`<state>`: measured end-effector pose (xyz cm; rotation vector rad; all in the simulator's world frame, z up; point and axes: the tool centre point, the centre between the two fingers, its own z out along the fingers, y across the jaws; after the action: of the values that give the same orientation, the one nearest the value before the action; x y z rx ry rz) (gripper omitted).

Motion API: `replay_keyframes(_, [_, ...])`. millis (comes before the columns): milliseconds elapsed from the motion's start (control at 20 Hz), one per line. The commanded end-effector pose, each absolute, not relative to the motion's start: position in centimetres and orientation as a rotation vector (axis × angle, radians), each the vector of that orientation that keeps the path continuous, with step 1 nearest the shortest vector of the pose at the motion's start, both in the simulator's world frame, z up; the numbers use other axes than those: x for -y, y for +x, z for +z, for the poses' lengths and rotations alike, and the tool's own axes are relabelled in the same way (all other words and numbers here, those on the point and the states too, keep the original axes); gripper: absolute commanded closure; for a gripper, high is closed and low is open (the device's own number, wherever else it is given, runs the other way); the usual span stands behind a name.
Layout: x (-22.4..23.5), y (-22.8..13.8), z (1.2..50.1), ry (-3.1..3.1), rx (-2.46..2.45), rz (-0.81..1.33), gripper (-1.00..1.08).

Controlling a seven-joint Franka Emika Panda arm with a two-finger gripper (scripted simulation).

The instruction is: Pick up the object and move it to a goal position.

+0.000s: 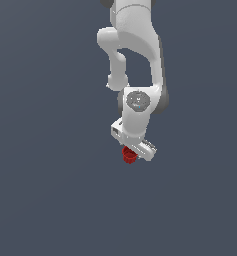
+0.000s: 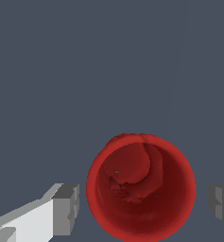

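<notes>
gripper (image 2: pixel 142 203) straddles unlabelled red cup (image 2: pixel 141 188), fingers apart.

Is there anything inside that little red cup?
Seen from the wrist view, the red cup looks empty: only its own bumpy red floor and ribbed inner wall. Whatever lies under it is covered. The gripper fingers flank it, not touching.

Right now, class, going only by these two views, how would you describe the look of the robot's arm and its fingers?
The arm is glossy white with rounded, bulging links and dark grey bands at the joints. A round grey disc marks the wrist. The gripper is a white boxy block. In the wrist view its fingers are white bars ending in grey, blocky pads. No cables or lettering show.
</notes>
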<state>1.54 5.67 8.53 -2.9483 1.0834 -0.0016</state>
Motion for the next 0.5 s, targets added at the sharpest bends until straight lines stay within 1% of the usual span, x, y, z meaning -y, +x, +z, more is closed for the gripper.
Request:
replay_keyframes(0, [-5.7,1.4,7.3,-2.948,-1.085,0.000,-0.92])
replay_keyframes(200, [-5.6,1.4,5.4,-2.947,-1.088,0.000,-0.92])
replay_keyframes(450, [-5.7,1.5,4.7,-2.947,-1.088,0.000,-0.92])
